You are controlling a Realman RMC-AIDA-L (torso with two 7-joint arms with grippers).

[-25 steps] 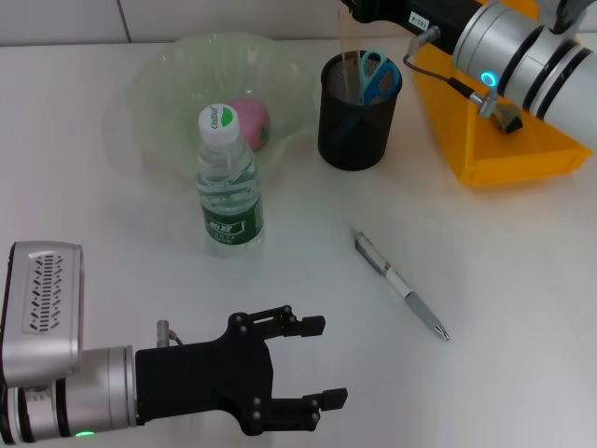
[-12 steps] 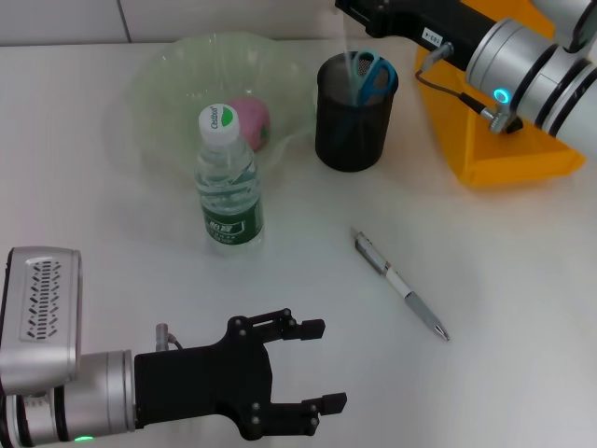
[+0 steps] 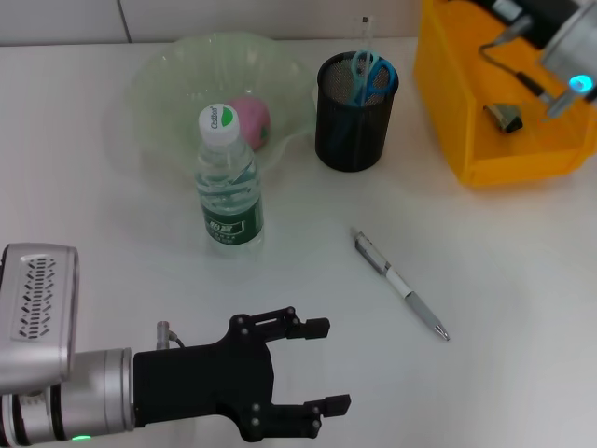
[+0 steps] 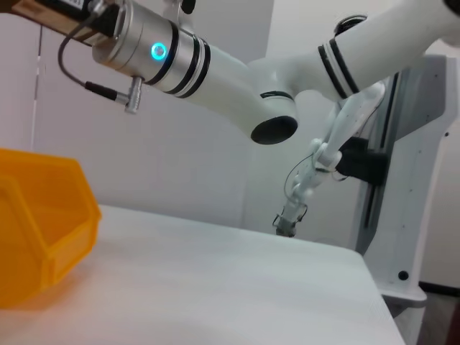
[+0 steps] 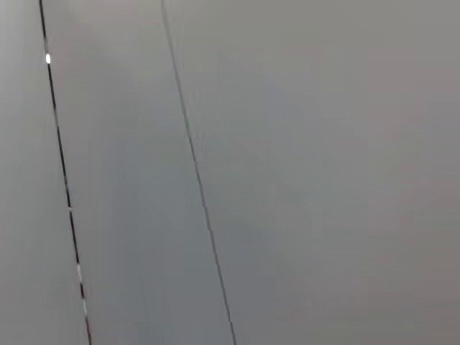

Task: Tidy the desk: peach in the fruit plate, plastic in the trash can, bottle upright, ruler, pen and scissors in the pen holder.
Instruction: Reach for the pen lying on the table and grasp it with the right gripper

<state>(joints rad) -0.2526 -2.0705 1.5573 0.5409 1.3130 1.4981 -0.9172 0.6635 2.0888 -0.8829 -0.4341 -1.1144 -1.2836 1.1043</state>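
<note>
Head view: one thing is left loose, the slim silver-and-white pen (image 3: 401,285), lying flat and slantwise on the white tabletop (image 3: 522,280), well apart from the black mesh pen holder (image 3: 352,126). The holder already carries the blue-handled scissors (image 3: 371,75) and a clear plastic ruler (image 3: 362,42) standing up out of it. The pink peach (image 3: 250,121) sits in the pale green translucent fruit plate (image 3: 168,75), and the clear water bottle with a white cap and green label (image 3: 227,182) stands upright just in front of the plate. The left hand (image 3: 312,369), black, hovers low at the near edge with its fingers apart and nothing between them. The right arm (image 3: 564,42) is over the orange plastic bin (image 3: 466,121); I cannot tell how its hand stands.

I judge the risks to be these: a thin pen lying flat can roll or skid out from closing fingers, and a reach from the left could brush the bottle and tip it. Dropping the pen in could jostle the crowded holder.

Left wrist view: the orange bin and the right arm show, but not the pen.

Right wrist view: only a blank grey surface, so no help for aiming.
</note>
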